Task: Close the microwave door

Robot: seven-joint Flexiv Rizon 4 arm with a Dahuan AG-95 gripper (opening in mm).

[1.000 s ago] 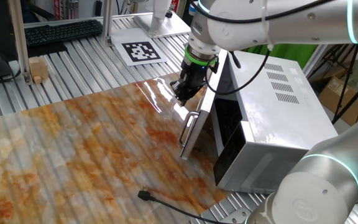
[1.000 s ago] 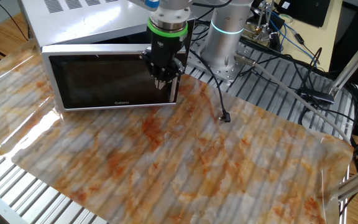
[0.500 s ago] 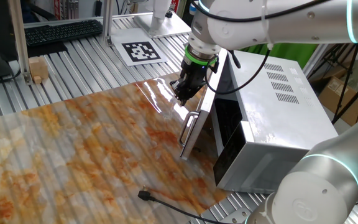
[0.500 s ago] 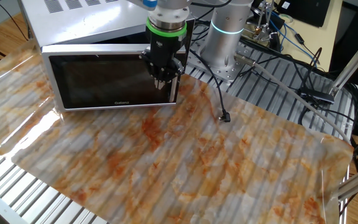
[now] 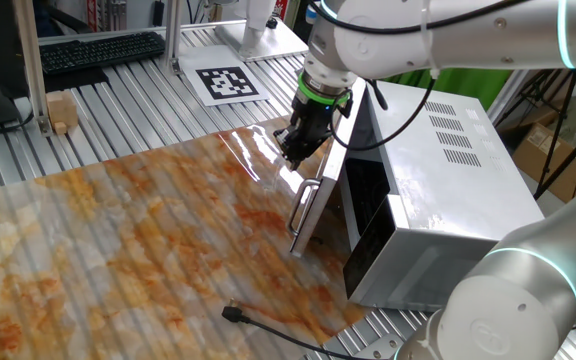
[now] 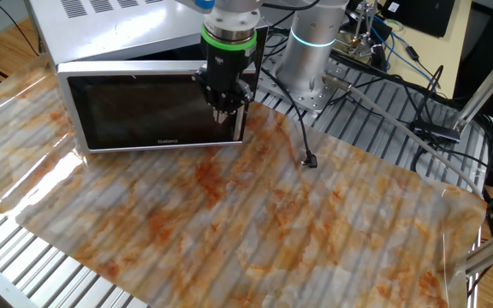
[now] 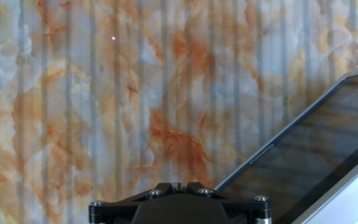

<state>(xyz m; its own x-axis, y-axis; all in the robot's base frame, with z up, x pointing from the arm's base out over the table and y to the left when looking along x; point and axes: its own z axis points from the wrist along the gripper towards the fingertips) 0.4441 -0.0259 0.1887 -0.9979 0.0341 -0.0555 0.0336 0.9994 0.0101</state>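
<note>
Marbled tabletop (image 5: 148, 220); gripper (image 5: 295, 150) in front of microwave door (image 5: 320, 200) (ajar).

My gripper (image 5: 295, 147) jaws are closed; hand view cuts off the microwave door (image 7: 316, 162).

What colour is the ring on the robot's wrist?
Bright green ring, clearest in the other fixed view.

Microwave (image 6: 101, 34) stands on the desk (image 6: 255, 222). Microwave door (image 6: 148, 111) faces the camera, its dark window exposed. Tool (image 6: 226, 104) hangs in front of the door's right end; fingers closed. A black cable (image 6: 302, 141) lies right of the microwave.
</note>
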